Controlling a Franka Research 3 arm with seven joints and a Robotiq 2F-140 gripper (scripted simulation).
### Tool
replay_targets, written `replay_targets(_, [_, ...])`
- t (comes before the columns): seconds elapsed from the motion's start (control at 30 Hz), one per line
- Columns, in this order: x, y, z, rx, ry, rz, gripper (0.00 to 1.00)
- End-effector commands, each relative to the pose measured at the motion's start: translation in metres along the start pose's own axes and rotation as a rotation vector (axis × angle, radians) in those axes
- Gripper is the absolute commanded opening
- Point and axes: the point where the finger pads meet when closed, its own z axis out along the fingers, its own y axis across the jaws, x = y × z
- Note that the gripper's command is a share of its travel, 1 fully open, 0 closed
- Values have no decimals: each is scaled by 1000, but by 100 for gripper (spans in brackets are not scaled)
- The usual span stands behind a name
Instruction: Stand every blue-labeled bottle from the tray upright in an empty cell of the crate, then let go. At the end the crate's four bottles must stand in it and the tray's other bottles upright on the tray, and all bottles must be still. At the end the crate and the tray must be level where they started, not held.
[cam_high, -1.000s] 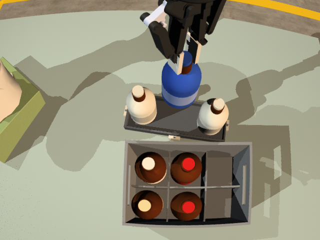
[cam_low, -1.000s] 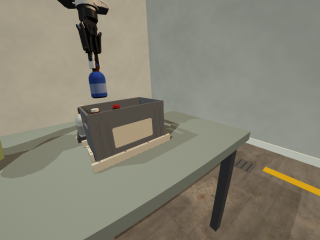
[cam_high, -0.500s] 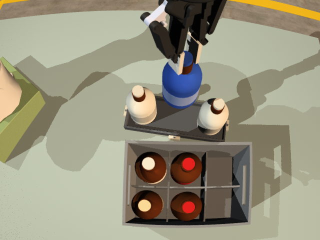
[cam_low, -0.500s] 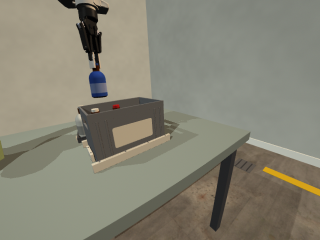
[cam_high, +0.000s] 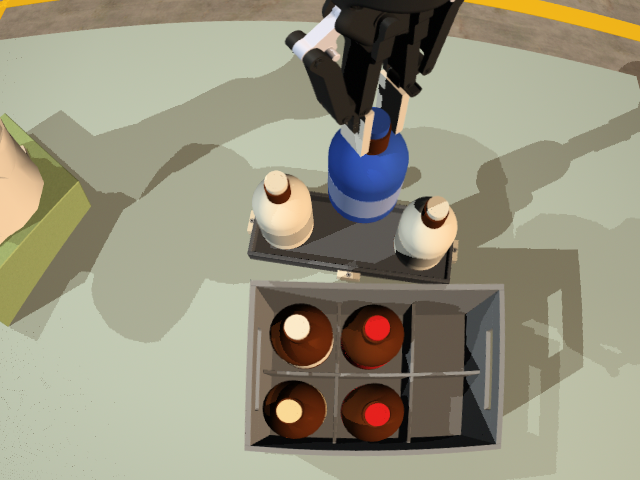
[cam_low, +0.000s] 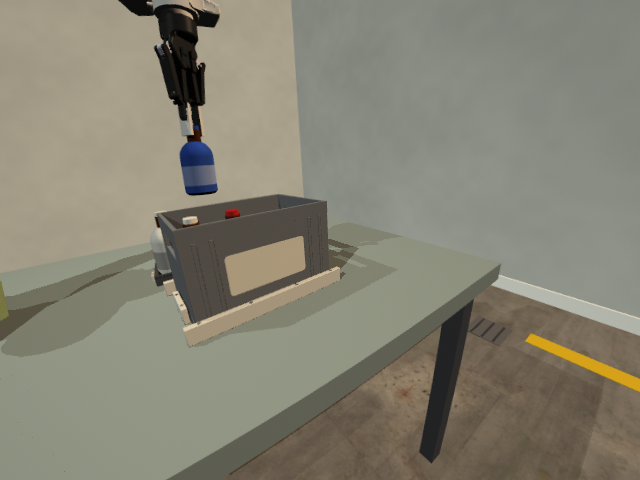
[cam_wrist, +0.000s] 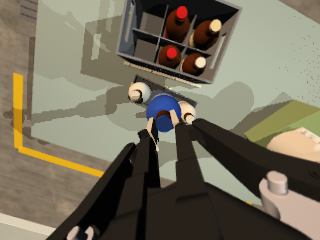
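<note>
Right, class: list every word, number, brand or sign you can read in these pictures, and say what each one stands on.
No readable text anywhere.
Blue bottle held in the claw: its pale label band is blank.
Crate: the beige panel on its side is blank.
Two white bottles on the tray: no lettering.
Green box: no print visible.

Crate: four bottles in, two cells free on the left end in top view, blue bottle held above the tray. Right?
Wrong side. In the top view the crate has its two free cells at the right end; the four bottles fill the left and middle columns. The hand does hold the blue bottle above the tray.
</note>
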Motion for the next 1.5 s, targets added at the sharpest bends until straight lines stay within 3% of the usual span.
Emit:
replay_targets(0.0, [7,2,-5,2,11,-5,0])
replay_targets(0.8, [37,8,-5,2,11,-5,0])
replay_targets(1.47, [78,17,-6,2,11,-5,0])
